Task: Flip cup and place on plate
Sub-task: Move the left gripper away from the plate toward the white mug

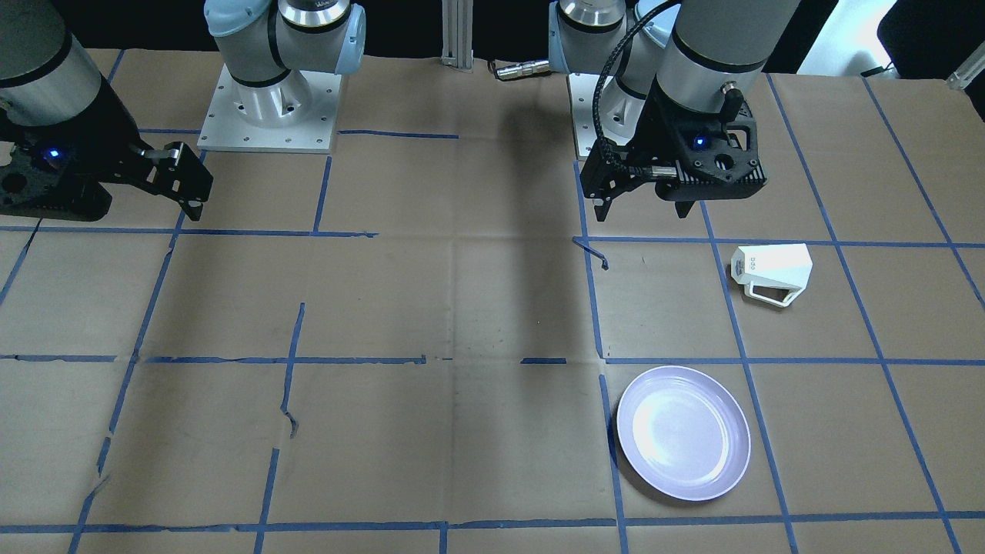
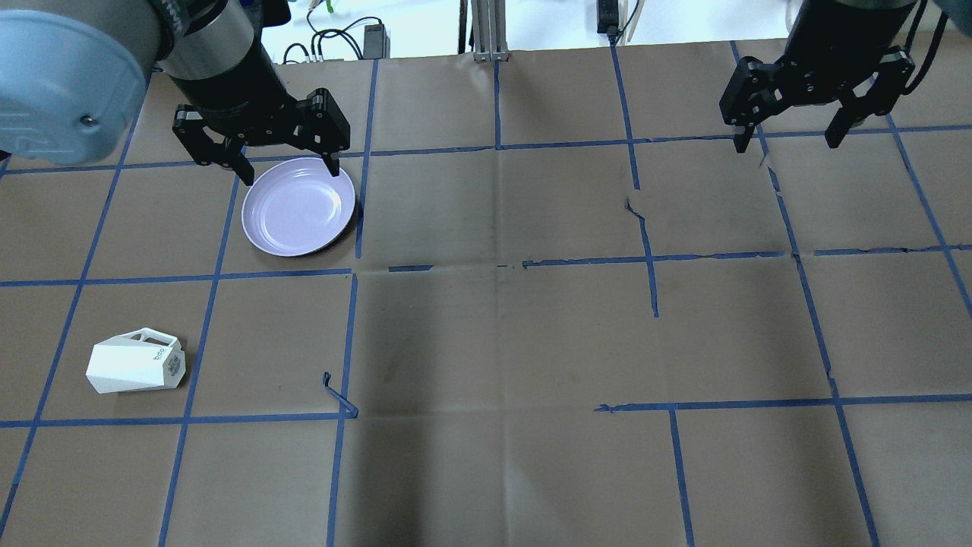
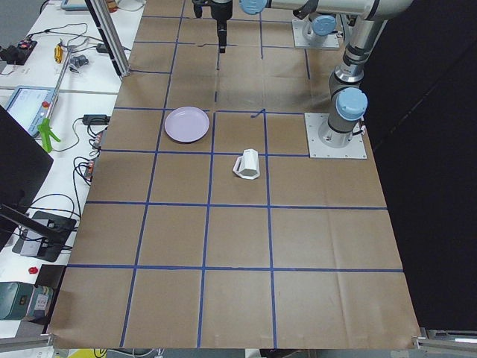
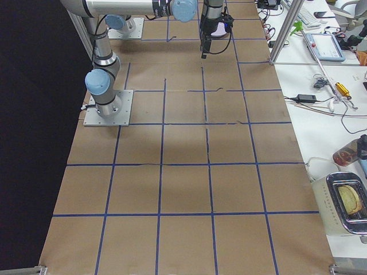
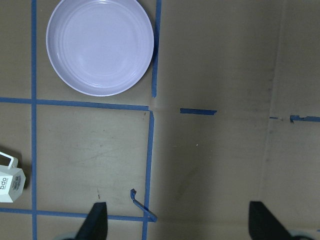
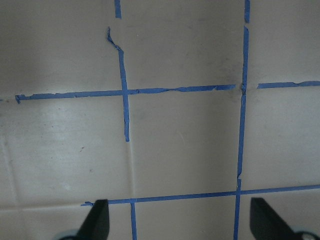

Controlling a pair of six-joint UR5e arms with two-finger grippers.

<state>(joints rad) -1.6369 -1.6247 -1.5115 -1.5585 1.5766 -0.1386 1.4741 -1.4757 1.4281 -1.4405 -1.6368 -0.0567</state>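
Note:
The white faceted cup (image 2: pixel 137 365) lies on its side on the brown paper, handle towards the plate, at the table's left near the robot; it also shows in the front view (image 1: pixel 772 273), the left side view (image 3: pixel 247 164) and at the left wrist view's edge (image 5: pixel 9 182). The pale lavender plate (image 2: pixel 298 207) is bare, one grid square farther out (image 1: pixel 683 432) (image 5: pixel 100 47). My left gripper (image 2: pixel 291 173) is open and empty, high above the table (image 1: pixel 642 209). My right gripper (image 2: pixel 787 143) is open and empty, far to the right (image 1: pixel 181 192).
Blue tape lines form a grid on the brown paper. A loose curl of tape (image 2: pixel 338 395) sticks up right of the cup. Both arm bases (image 1: pixel 269 108) stand at the robot's edge. A bench with cables and devices (image 3: pixel 45 112) runs along the far side.

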